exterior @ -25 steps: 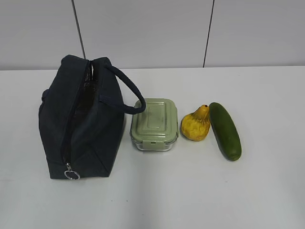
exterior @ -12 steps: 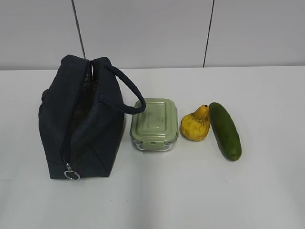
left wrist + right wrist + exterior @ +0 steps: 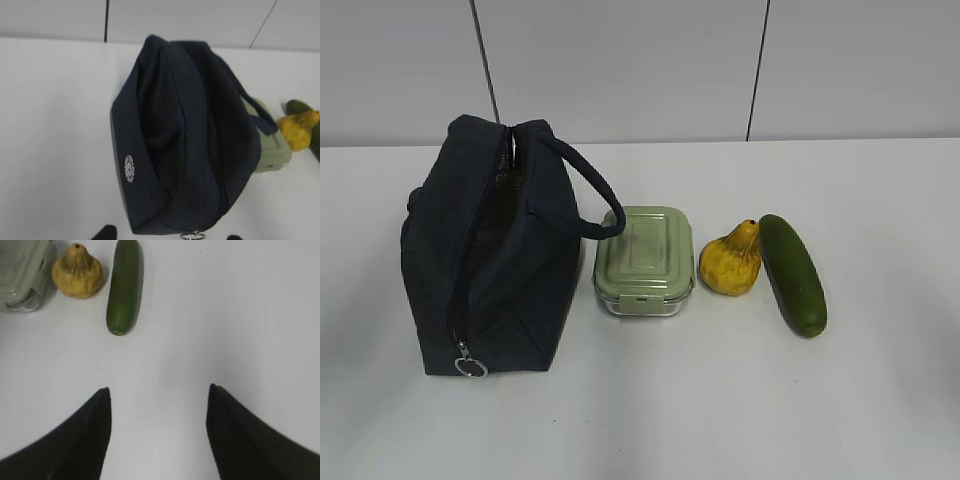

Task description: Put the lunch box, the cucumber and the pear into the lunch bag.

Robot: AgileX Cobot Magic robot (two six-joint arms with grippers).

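Cucumber (image 3: 123,285) lies ahead and left of the wide-open, empty right gripper (image 3: 159,390), so I'd swing left, straddle its middle crosswise, avoiding the nearby pear (image 3: 78,272)

Left to right on the table (image 3: 880,400): lunch bag (image 3: 490,260), lunch box (image 3: 644,260), pear (image 3: 730,262), cucumber (image 3: 793,273).

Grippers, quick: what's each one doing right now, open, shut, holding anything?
Left gripper: only the fingertips show, spread apart, open and empty.
Right gripper: open, empty, over bare table.
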